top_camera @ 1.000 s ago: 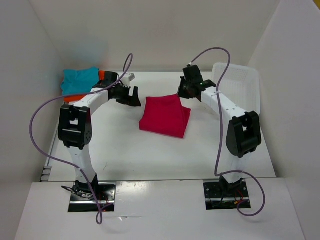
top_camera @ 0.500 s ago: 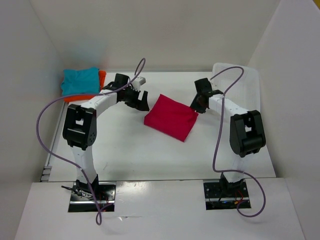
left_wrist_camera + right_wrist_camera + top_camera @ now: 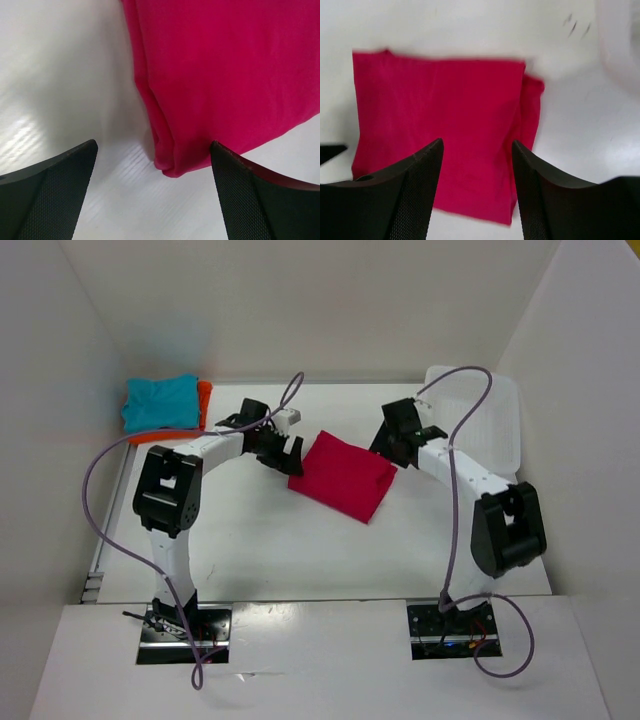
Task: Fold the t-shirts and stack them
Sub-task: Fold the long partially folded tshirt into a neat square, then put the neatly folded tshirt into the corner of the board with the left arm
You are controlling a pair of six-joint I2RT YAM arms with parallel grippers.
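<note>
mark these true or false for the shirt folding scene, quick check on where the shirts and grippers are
1. The folded pink-red cloth t-shirt lies on the table between the two grippers. True.
2. The teal blue cloth t-shirt lies inside the white plastic mesh basket. False: it rests on the bright orange cloth t-shirt at the far left corner; the basket stands at the right.
3. The left gripper is clamped on the pink-red shirt. False: its jaws stand wide open over the shirt's corner.
4. The right gripper holds nothing. True: its jaws are apart above the shirt.
</note>
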